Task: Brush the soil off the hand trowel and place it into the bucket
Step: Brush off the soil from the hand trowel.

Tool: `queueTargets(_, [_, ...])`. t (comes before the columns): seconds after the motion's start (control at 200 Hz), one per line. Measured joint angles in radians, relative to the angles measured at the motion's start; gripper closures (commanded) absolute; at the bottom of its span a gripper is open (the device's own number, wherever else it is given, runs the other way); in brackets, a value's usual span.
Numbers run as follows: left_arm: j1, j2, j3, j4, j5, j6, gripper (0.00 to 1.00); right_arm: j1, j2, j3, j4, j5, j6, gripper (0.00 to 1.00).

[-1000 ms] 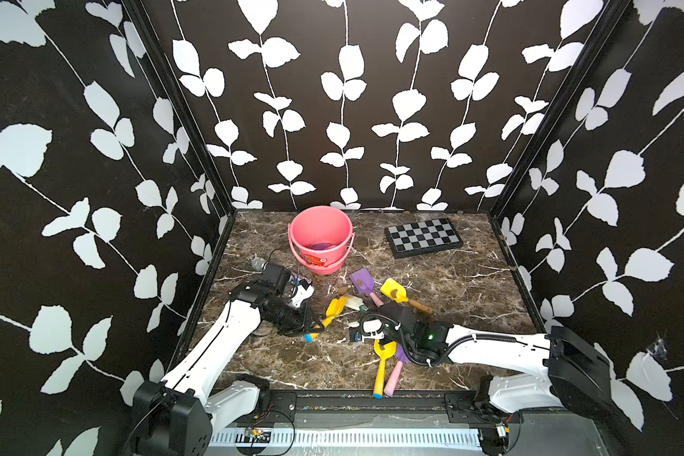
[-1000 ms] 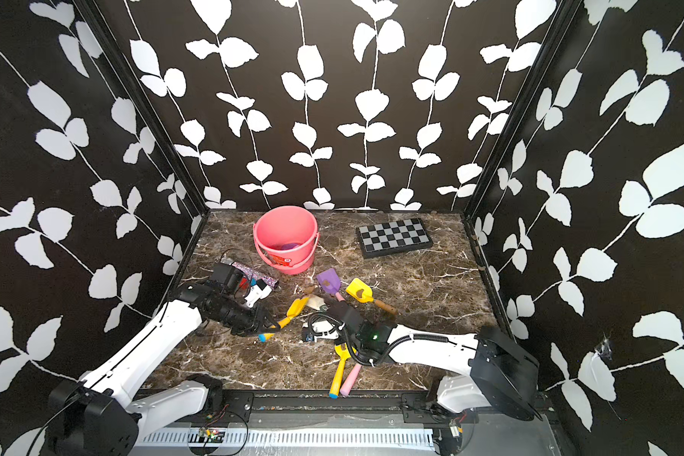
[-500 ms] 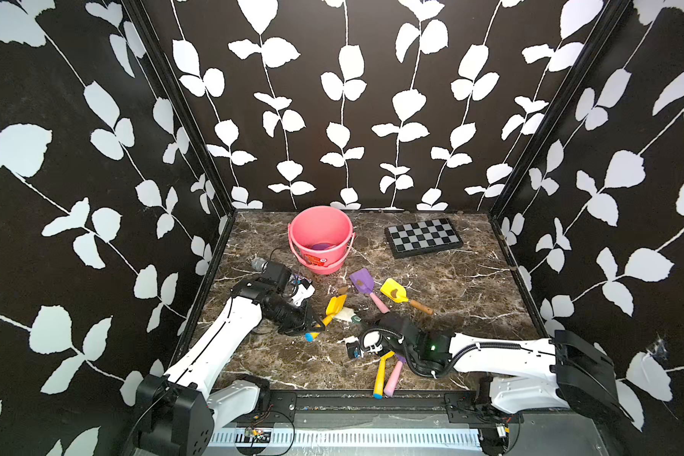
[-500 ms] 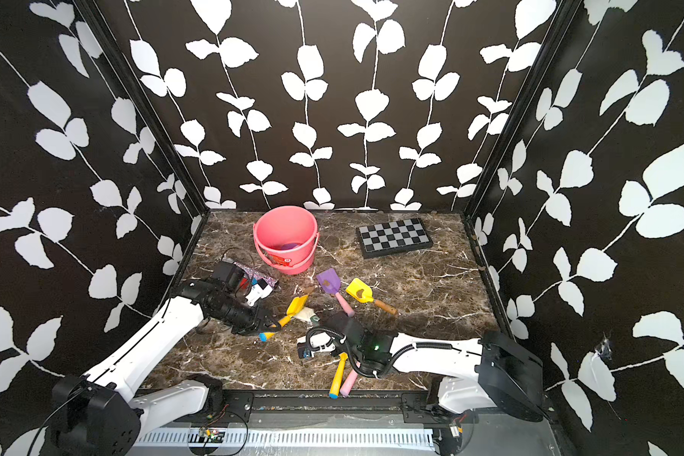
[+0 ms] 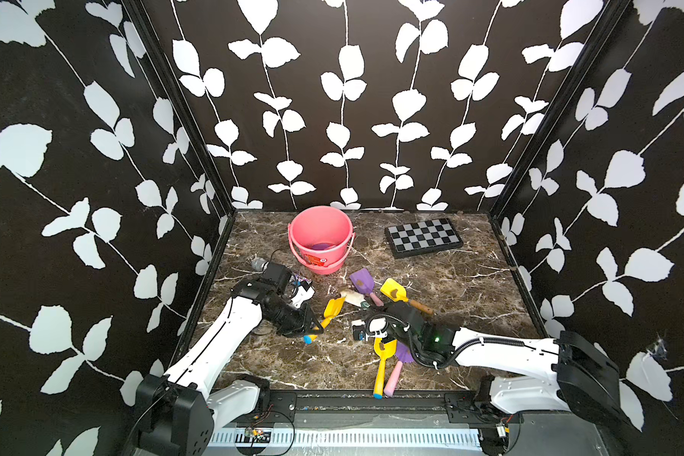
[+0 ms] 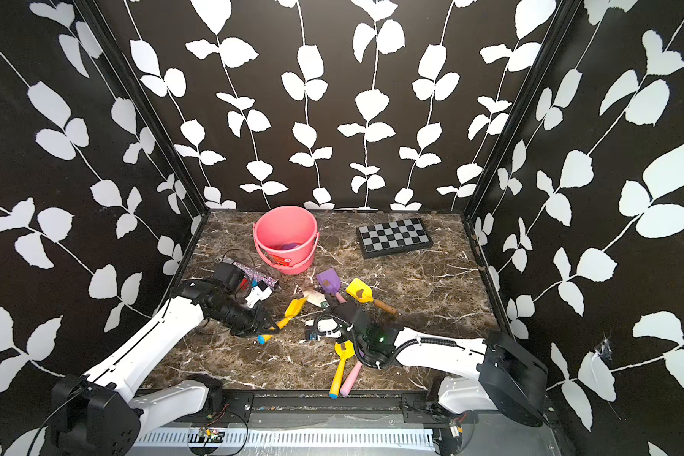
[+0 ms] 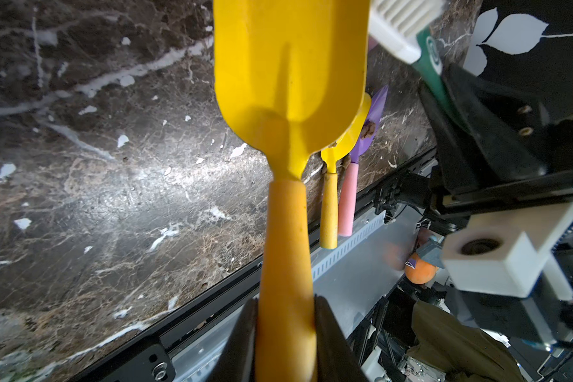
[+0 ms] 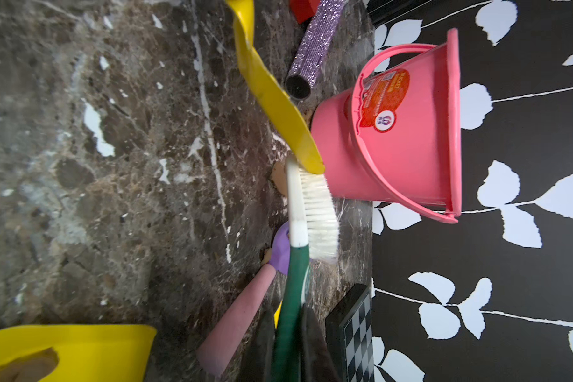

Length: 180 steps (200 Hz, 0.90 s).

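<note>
The bucket [image 5: 334, 256] stands at 11 o'clock on the desk [image 5: 451, 284]. At its 6 o'clock, the left hand [image 5: 312, 324] stays clamped on the trowel [image 5: 334, 306]. The right hand [image 8: 288, 344], clamped on the brush [image 5: 353, 298], has come forward again, and its bristles seemingly touch the blade.

My count: yellow trowel [image 5: 334, 306] [image 5: 393, 291] [image 5: 384, 351] x3; purple trowel [image 5: 361, 281] [image 5: 404, 352] x2; bucket [image 5: 334, 258] x1; brush [image 5: 352, 297] x1; chessboard [image 5: 423, 237] x1; glitter tube [image 8: 315, 46] x1
</note>
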Motion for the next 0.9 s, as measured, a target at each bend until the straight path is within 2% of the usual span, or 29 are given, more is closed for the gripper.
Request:
queueTargets(0.33, [0.000,-0.009,0.000,0.001,-0.023,-0.003,1.00,0.080,0.031,0.034,-0.095,-0.002,0.014,1.00])
queueTargets(0.566, [-0.078,0.000,0.033,-0.019,-0.160,0.026,1.00,0.095,0.047,0.115,-0.131,-0.025,-0.008,1.00])
queueTargets(0.726, [-0.116,0.013,0.045,-0.023,-0.211,0.034,1.00,0.082,0.079,0.124,-0.145,-0.012,-0.035,1.00])
queueTargets(0.901, [-0.118,0.021,0.045,-0.037,-0.235,0.050,1.00,0.009,0.088,0.124,-0.145,0.027,-0.035,1.00])
